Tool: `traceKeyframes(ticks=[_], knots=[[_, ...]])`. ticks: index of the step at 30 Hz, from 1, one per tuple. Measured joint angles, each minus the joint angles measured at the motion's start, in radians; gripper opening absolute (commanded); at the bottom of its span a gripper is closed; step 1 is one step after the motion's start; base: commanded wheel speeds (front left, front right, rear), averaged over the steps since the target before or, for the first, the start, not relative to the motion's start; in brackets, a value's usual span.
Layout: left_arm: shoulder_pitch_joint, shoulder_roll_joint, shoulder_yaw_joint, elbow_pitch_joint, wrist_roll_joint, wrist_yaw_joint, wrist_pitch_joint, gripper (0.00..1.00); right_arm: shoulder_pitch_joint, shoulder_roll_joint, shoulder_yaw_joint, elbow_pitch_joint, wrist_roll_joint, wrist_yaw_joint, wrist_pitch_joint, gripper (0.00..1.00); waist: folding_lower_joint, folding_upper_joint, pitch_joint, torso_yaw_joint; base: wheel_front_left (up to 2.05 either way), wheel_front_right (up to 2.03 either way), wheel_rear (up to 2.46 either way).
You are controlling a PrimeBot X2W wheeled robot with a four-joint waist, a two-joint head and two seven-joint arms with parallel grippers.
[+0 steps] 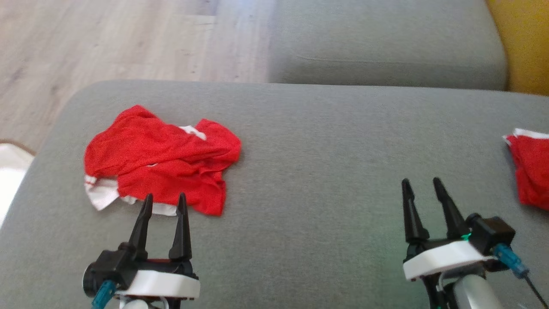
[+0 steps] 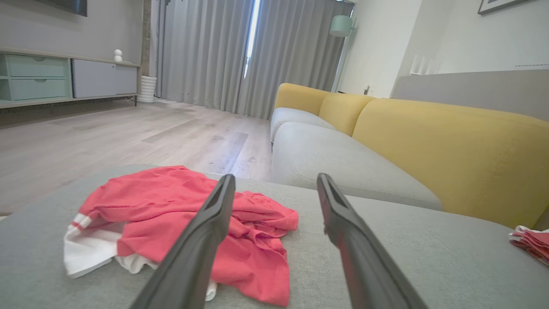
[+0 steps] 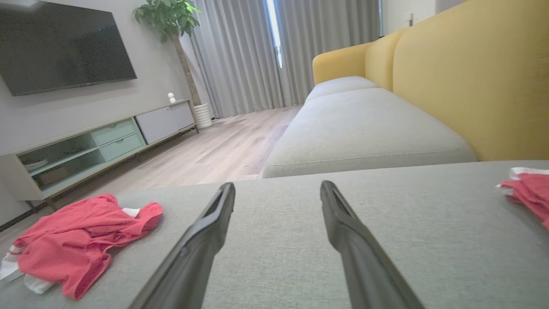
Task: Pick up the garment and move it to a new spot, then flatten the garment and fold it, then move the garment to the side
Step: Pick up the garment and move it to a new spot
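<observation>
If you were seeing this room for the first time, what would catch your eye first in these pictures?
The crumpled red garment with white trim, lying on the left of the grey cushion just beyond the open left gripper. Next, a second red bundle at the cushion's right edge, and the yellow sofa back beyond it.

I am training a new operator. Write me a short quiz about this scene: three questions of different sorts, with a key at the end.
1. True or false: the left gripper is shut on the crumpled red garment.
2. What lies at the right edge of the grey cushion? A) a second red cloth B) a cup C) a book
3. Which gripper is farther from the crumpled red garment?

Key:
1. False. Its jaws are open and hold nothing.
2. A
3. The right gripper.
</observation>
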Motion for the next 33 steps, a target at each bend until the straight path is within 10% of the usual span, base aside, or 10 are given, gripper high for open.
traceKeyframes(ticks=[17,33], knots=[[0.015,0.0,0.059,0.001,0.035,-0.002,0.0,1.0,0.025,0.0,0.102,0.006,0.069,0.0,-0.002,1.0,0.0,0.0,-0.033,0.202,0.0,0.0,0.0],[-0.186,0.071,0.078,0.091,0.095,-0.045,0.008,1.0,0.012,0.0,0.084,0.002,0.048,0.0,-0.002,1.0,0.0,0.0,0.068,0.153,0.0,0.0,0.0]])
